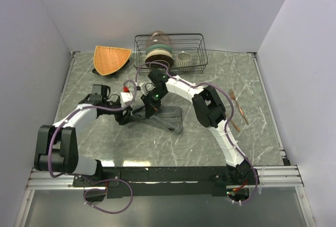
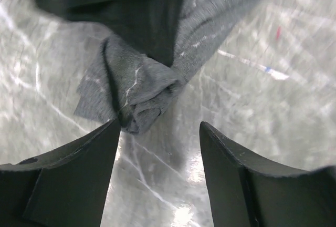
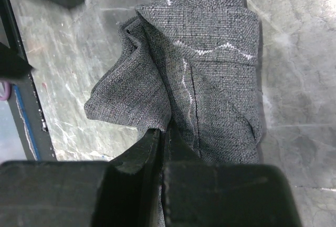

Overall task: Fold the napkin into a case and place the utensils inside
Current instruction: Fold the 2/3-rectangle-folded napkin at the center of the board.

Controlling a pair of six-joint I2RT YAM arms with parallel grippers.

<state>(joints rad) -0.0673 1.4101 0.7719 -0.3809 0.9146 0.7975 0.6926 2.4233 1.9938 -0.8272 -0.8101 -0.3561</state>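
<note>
Right gripper [image 3: 163, 142] pinches the bunched napkin [image 3: 215, 80], left gripper [image 2: 160, 127] gapes empty (risky!), so one tug could drag the loose folds apart.

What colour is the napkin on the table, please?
The napkin is dark grey with a flecked weave and pale stitching, clearest in the right wrist view.
</note>
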